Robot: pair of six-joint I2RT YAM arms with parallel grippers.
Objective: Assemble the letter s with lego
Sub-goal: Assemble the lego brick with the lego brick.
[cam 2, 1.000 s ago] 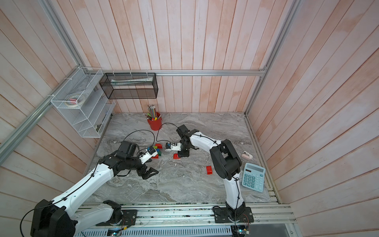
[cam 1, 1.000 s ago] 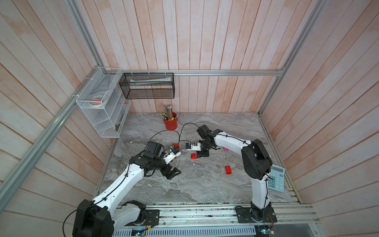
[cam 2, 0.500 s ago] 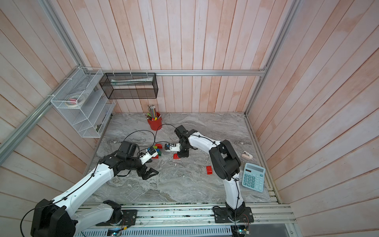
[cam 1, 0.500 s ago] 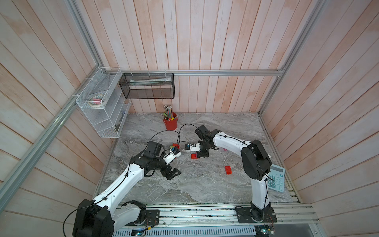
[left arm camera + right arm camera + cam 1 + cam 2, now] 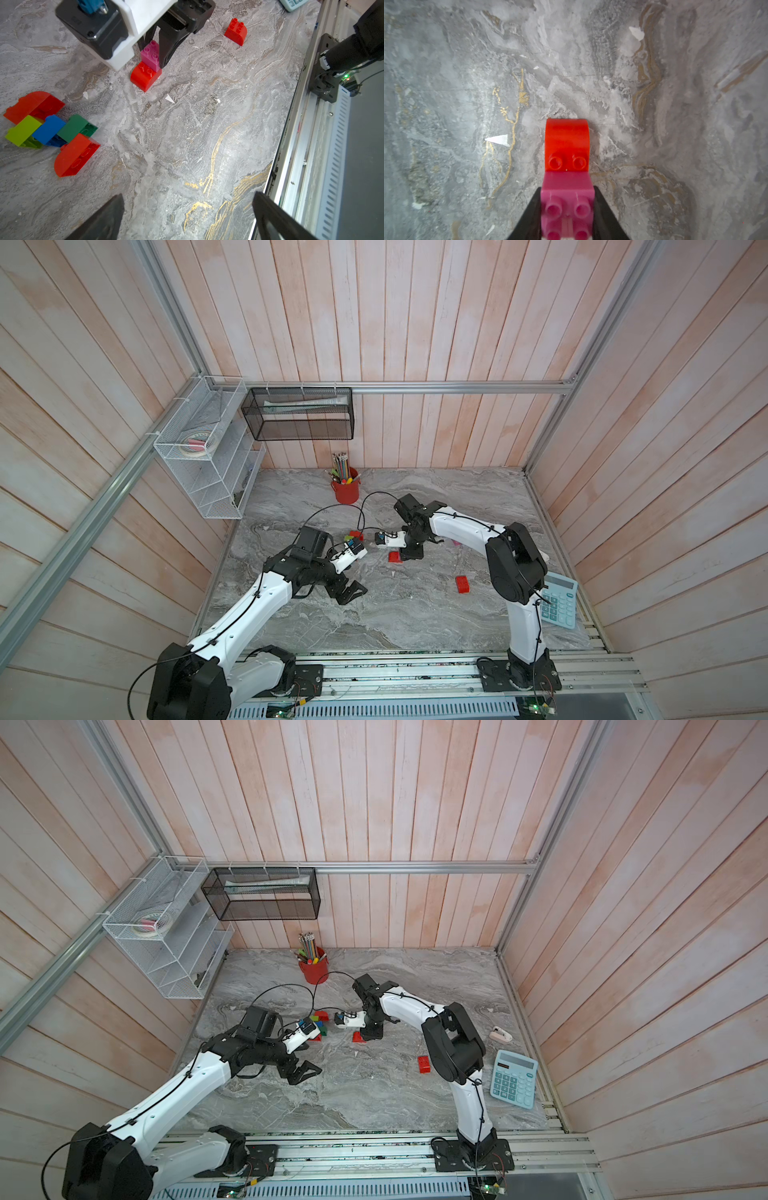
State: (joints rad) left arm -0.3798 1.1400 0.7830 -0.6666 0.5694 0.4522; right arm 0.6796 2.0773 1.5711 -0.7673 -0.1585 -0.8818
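My right gripper (image 5: 567,207) is shut on a pink lego brick (image 5: 566,199), and the brick's far end sits on a red curved brick (image 5: 566,143) lying on the table. The left wrist view shows the same pair, the pink brick (image 5: 150,55) on the red one (image 5: 145,75). In both top views this red brick (image 5: 395,556) (image 5: 358,1037) lies mid-table. A joined cluster of red, lime (image 5: 22,129), blue (image 5: 48,128) and dark green (image 5: 73,126) bricks lies to its left (image 5: 319,1025). My left gripper (image 5: 351,593) (image 5: 188,207) hovers open and empty nearer the front.
A loose red brick (image 5: 462,584) (image 5: 235,31) lies right of centre, and a small pink brick (image 5: 456,542) lies behind the right forearm. A red pencil cup (image 5: 345,491) stands at the back. A calculator (image 5: 513,1078) lies at the right edge. Wire shelves hang on the left wall.
Hardly anything: the right arm has shifted very slightly, still shut on the pink brick over the red one. The left arm has stayed put.
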